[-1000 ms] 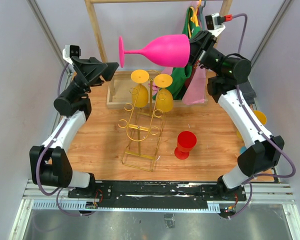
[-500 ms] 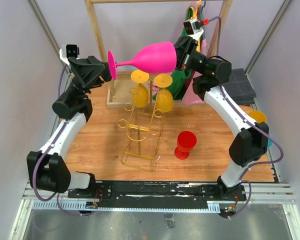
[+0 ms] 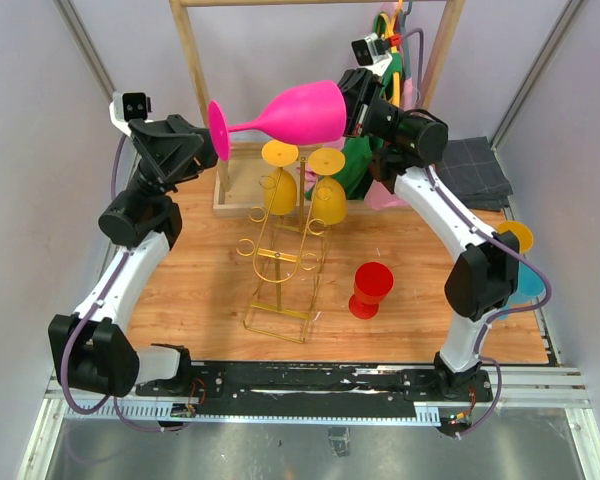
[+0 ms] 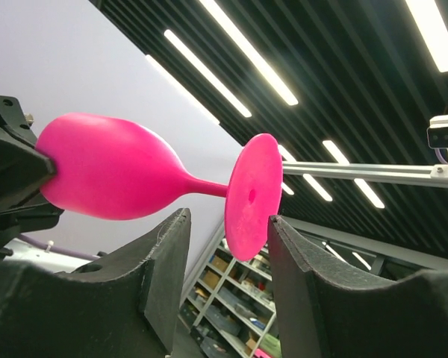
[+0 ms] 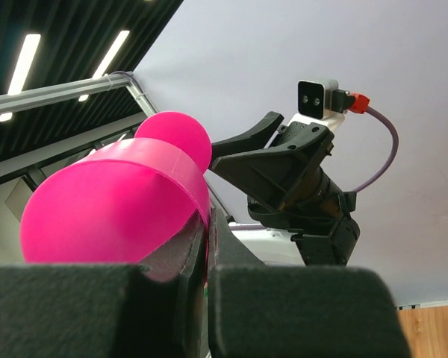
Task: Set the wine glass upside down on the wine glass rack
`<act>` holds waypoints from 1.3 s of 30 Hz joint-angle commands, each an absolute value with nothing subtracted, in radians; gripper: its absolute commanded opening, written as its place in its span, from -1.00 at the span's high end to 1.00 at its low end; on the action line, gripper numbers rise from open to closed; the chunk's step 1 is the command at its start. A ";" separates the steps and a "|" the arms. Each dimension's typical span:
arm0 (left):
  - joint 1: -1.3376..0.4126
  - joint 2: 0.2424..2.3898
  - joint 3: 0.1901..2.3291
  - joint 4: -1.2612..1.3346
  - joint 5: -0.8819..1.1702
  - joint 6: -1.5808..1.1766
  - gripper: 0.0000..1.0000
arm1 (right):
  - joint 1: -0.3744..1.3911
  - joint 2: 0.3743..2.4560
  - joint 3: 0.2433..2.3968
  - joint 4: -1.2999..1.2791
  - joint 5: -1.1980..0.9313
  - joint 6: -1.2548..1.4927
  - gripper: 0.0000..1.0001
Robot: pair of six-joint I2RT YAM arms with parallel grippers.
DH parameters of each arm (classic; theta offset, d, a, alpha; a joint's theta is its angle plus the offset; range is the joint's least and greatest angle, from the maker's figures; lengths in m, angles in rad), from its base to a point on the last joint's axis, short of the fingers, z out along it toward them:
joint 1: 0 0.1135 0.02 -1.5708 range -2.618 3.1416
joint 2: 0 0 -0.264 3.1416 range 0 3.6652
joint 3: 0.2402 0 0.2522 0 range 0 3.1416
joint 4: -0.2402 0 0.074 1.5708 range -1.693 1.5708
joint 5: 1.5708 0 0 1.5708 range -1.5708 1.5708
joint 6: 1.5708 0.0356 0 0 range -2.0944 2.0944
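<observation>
High above the table (image 3: 200, 280), the right gripper (image 3: 348, 105) pinches the wine glass (image 3: 305, 112) by its half-hidden rim, the left gripper (image 3: 208, 142) spread wide around its foot.

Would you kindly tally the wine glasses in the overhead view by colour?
Pink: 1, the pink glass held in the right claw.
Yellow: 2, the left yellow glass and the right yellow glass, upside down on the gold rack.
Red: 1, the red glass on the table.
Total: 4. The yellow-orange thing and teal thing behind the right arm are too hidden to count.
</observation>
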State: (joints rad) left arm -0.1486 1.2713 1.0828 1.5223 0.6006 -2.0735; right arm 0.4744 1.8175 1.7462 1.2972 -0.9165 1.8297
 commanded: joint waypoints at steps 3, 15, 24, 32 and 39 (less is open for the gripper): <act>-0.161 1.253 1.085 1.769 0.583 -2.360 0.10 | 0.498 1.859 1.825 1.393 -0.909 1.871 0.99; -0.162 1.259 1.102 1.769 0.600 -2.367 0.40 | 0.514 1.893 1.839 1.387 -0.907 1.871 0.98; -0.162 1.263 1.117 1.765 0.599 -2.364 1.00 | 0.514 1.898 1.849 1.379 -0.905 1.873 0.99; -0.162 1.265 1.174 1.773 0.580 -2.346 0.99 | 0.511 1.877 1.837 1.385 -0.901 1.878 0.45; -0.161 1.272 1.224 1.771 0.569 -2.339 1.00 | 0.506 1.870 1.834 1.398 -0.902 1.894 0.12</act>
State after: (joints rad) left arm -0.1650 1.2720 1.1866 1.5238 0.5957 -2.0739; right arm 0.5014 1.8984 1.8088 1.3323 -0.9073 1.8812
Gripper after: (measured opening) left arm 0.022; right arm 0.429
